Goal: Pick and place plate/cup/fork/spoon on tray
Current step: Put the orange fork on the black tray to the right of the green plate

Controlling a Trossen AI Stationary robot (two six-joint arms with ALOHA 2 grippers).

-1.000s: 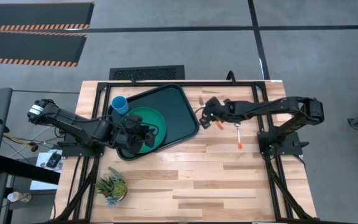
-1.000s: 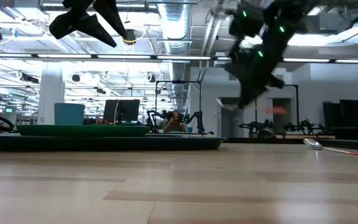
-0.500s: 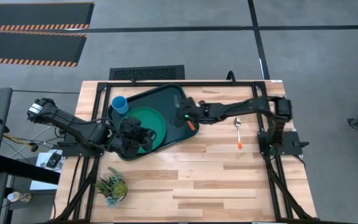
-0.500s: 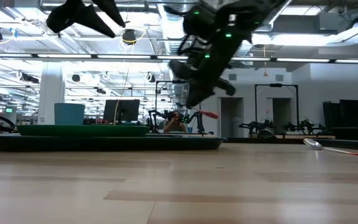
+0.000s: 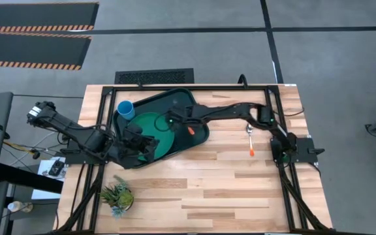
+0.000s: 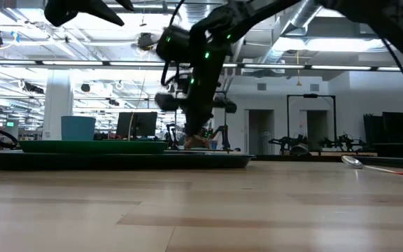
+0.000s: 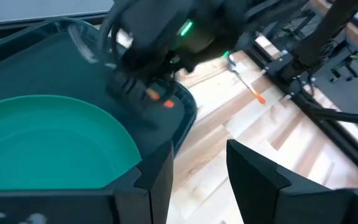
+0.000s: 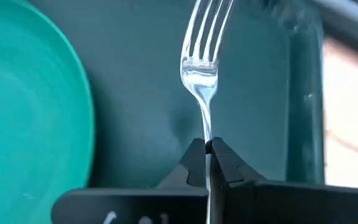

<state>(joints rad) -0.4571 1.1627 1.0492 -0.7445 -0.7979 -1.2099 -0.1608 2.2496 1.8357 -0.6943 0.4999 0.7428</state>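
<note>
The green plate (image 5: 150,129) lies flat on the dark tray (image 5: 178,103). My right gripper (image 5: 177,121) is over the tray's right part, beside the plate, shut on the fork (image 8: 202,68). My left gripper (image 7: 197,168) is open and empty over the plate's near edge. The blue cup (image 5: 126,109) stands at the tray's far left corner; I cannot tell whether it is on the tray or beside it. The spoon (image 5: 250,140) lies flat on the wood, right of the tray. My right gripper pinches the fork's silver neck (image 8: 207,142), just behind the head, between its two fingertips. The fork runs along the fingers, tines pointing forward over the tray floor. The orange handle (image 5: 190,130) sticks out behind. The fingers slant down from the table's right.
A small spiky plant (image 5: 117,194) stands near the table's near left corner. The tray's raised right rim (image 8: 303,93) is close beside the fork. Bare wood lies near and right of the tray.
My right gripper has carried the fork toward the table's left, from the wood right of the tray, over the tray's right rim, to a place beside the plate. It has stayed shut on the fork.
</note>
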